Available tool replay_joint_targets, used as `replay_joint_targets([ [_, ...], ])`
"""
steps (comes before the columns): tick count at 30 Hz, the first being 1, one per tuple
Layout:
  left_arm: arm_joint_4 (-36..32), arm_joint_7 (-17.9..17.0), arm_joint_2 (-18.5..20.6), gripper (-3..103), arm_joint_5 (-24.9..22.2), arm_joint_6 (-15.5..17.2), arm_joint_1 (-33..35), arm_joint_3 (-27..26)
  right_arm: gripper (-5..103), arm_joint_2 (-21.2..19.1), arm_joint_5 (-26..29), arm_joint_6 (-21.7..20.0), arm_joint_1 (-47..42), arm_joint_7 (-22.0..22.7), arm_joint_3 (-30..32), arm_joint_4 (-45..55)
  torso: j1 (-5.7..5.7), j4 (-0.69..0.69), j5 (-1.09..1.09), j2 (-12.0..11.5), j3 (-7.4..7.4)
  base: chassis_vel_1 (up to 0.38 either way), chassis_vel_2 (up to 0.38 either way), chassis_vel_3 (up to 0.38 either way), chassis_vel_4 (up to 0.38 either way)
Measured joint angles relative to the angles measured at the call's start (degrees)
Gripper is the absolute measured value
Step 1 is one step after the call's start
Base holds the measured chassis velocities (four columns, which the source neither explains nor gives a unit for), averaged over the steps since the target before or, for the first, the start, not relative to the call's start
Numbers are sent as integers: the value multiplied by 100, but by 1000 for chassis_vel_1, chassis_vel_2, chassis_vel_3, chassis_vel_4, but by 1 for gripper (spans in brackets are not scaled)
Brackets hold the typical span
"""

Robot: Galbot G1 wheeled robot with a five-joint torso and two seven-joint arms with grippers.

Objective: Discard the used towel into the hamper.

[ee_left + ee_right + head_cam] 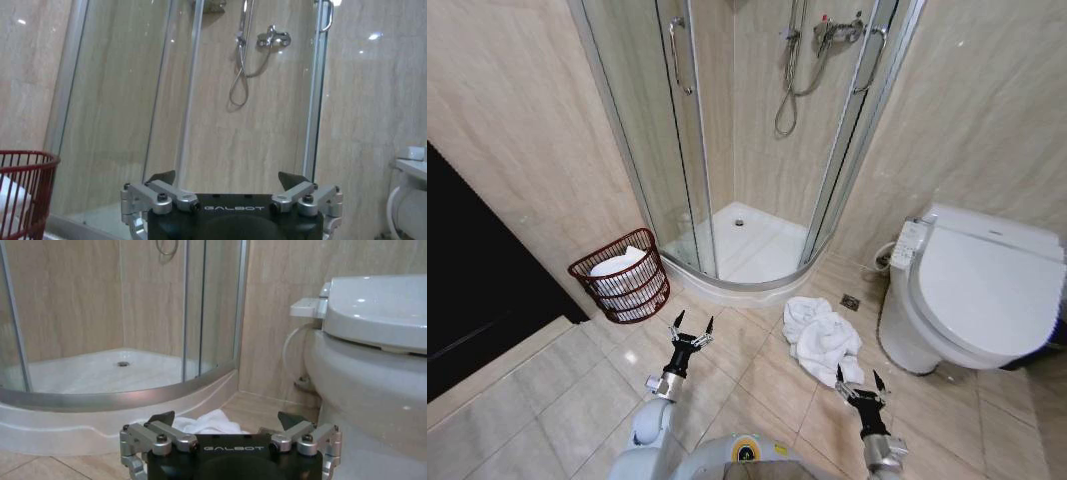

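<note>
A crumpled white towel (823, 335) lies on the tiled floor between the shower base and the toilet; part of the towel (208, 423) peeks up just beyond my right gripper's fingers. The hamper (622, 276), a dark red wire basket with white cloth inside, stands by the left wall next to the shower door, and its rim (27, 160) shows beside my left gripper. My right gripper (859, 380) hovers open just short of the towel, with nothing held. My left gripper (692, 327) hangs open and empty over bare floor, a short way right of the hamper.
A white toilet (982, 290) stands at the right, close to the towel. The curved glass shower enclosure (747, 150) with its raised white base (727, 285) fills the middle back. A floor drain (850, 301) sits beyond the towel. A dark doorway (477, 290) is at the left.
</note>
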Motion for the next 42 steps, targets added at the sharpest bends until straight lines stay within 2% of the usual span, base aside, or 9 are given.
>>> replay_joint_targets([
  [6, 51, 6, -1, 100, -6, -22, -28, -5, 100, 0, -13, 0, -1, -1, -1, -6, -55, 0, 0, -134, -73, 0, 0, 0, 0],
  [12, 139, -11, -28, 100, -15, -149, -94, 1, 100, 0, -15, 5, 1, -5, -7, -26, -55, 0, 0, -198, -108, 0, 0, 0, 0],
  [20, 186, 91, -25, 100, 50, -160, -91, -25, 100, 0, -5, 22, 12, -5, -10, -63, -56, 0, 0, -291, -175, 0, 0, 0, 0],
  [26, 216, 109, -58, 100, 57, -178, -93, -17, 100, 0, 0, 61, 11, -6, -7, -96, -57, 0, 0, -297, -184, 0, 0, 0, 0],
  [29, 270, 102, -94, 100, 62, -293, -135, -13, 100, 0, 2, 104, 8, -7, -9, -110, -57, 0, 0, -294, -183, 0, 0, 0, 0],
  [42, 214, 101, -113, 100, 128, -247, -79, -43, 100, 0, 6, 168, -12, -8, -6, -119, -58, 0, 0, -372, -248, 0, 0, 0, 0],
])
